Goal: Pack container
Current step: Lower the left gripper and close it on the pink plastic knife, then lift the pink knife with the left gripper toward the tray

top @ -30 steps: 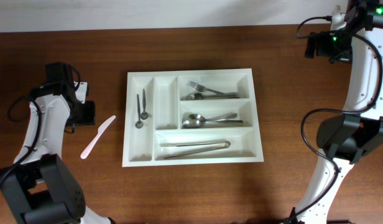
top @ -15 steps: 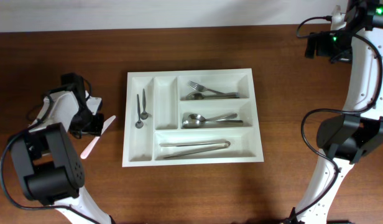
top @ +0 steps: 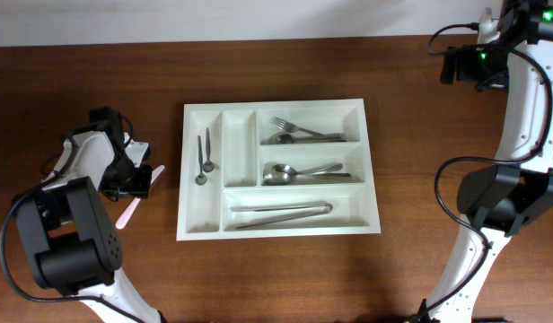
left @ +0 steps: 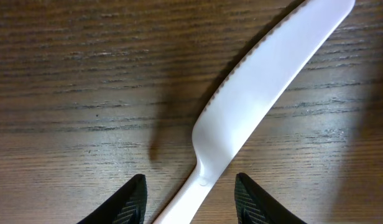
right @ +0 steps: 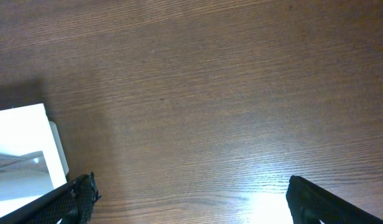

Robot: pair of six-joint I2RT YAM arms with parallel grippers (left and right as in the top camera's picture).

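Observation:
The container (top: 281,107) is a white five-compartment cutlery tray in the middle of the wooden table. It holds two small spoons (top: 204,158), forks (top: 300,135), larger spoons (top: 303,170) and tongs (top: 281,213). A white plastic knife (top: 127,213) lies on the table left of it. My left gripper (top: 133,183) is over the knife's middle. In the left wrist view the knife (left: 260,87) lies flat, and the left gripper (left: 191,200) is open with a finger on each side of the handle. My right gripper (top: 452,65) is open and empty at the far right.
The right wrist view shows bare wood between the open right gripper's fingers (right: 191,199), with the tray's corner (right: 23,149) at the lower left. The right arm's base (top: 505,202) stands right of the tray.
My left gripper has moved toward the tray and down over the plastic knife, now straddling its handle. The right arm has not moved.

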